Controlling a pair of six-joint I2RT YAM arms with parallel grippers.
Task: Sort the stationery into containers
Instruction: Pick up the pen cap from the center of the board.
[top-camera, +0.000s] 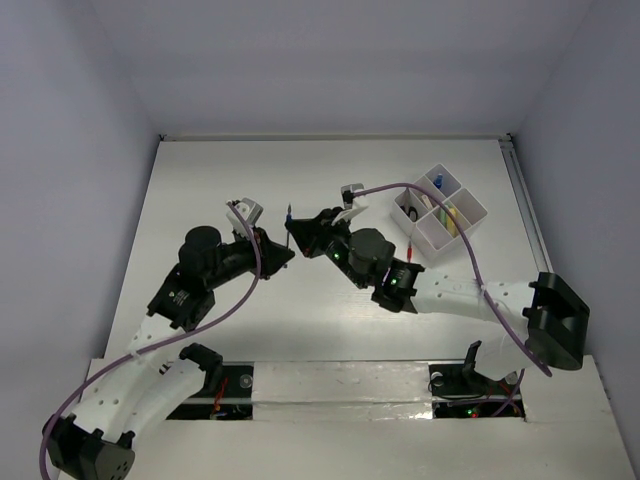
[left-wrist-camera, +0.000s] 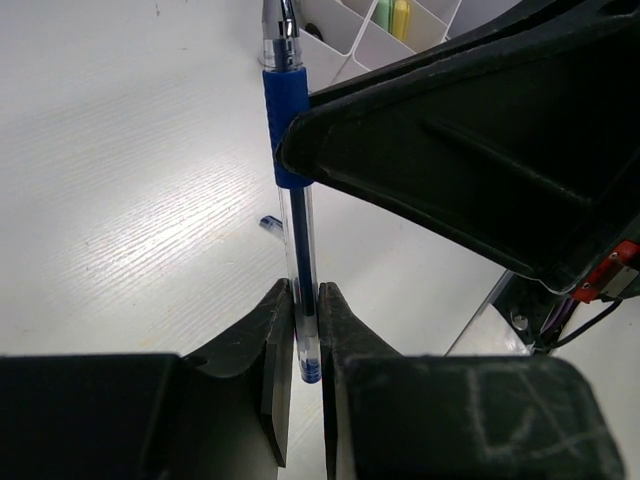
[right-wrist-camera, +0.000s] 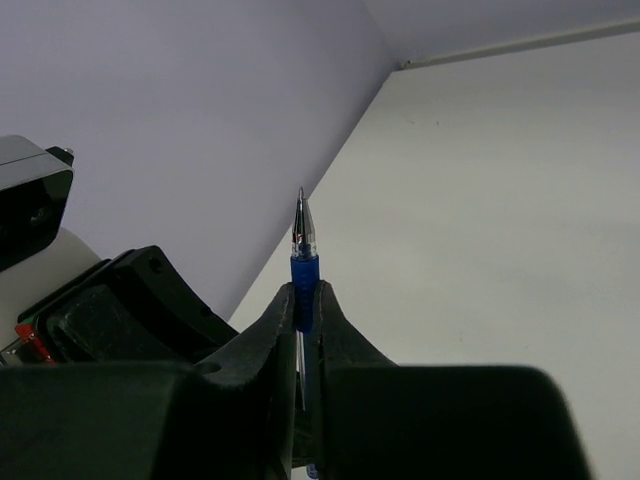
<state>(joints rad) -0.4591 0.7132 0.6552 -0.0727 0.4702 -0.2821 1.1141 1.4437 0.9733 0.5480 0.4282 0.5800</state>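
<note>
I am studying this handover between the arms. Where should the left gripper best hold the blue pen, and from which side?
Grip the clear barrel of the blue pen near its tail, coming from the left side, across the pen. The right gripper covers the blue sleeve, so only the straight barrel is free; the left gripper pinches there.

No text, label, brand, number or sign is legible to you in any of the 3 views.
- The blue pen (left-wrist-camera: 283, 120) has a clear barrel with no readable print.
- The left gripper (left-wrist-camera: 306, 295) has pale scratch marks on one finger (left-wrist-camera: 500, 420), at 5 o'clock in the left wrist view. They do not form letters.
- The white tray (top-camera: 432, 240) at 2 o'clock in the top view has nothing readable on its walls.
</note>
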